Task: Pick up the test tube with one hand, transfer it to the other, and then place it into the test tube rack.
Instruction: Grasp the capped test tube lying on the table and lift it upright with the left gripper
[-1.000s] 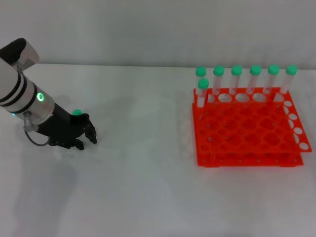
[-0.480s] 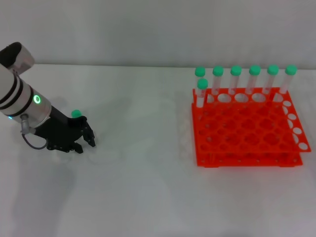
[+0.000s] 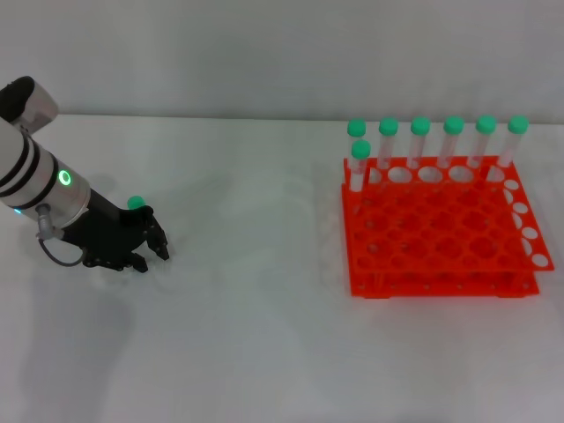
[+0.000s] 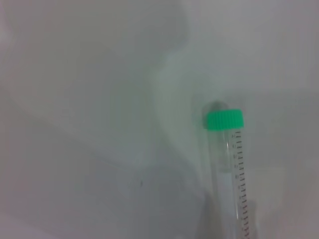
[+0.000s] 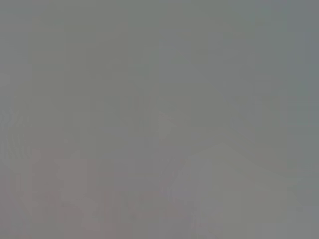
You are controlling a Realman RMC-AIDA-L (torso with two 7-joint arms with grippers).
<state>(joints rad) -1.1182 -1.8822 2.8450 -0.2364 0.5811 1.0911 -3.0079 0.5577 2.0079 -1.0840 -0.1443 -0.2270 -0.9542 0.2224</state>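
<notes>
The test tube's green cap [image 3: 134, 202] sticks out just behind my left gripper [image 3: 152, 256], which is down at the table on the far left; the black gripper body hides the rest of the tube. In the left wrist view the tube [image 4: 230, 164] lies on the white table, clear with printed marks and its green cap [image 4: 225, 120] at the end away from the gripper. The orange-red test tube rack [image 3: 441, 233] stands at the right with several green-capped tubes [image 3: 419, 145] upright along its back row. The right gripper is out of view.
One more tube [image 3: 359, 167] stands at the rack's left back corner, just in front of the row. The white table [image 3: 256, 291] stretches bare between my left gripper and the rack. The right wrist view shows only a blank grey blur.
My left arm has barely moved, and the gripper's tip stays at about the same spot by the tube. The rack and its tubes have not moved.
</notes>
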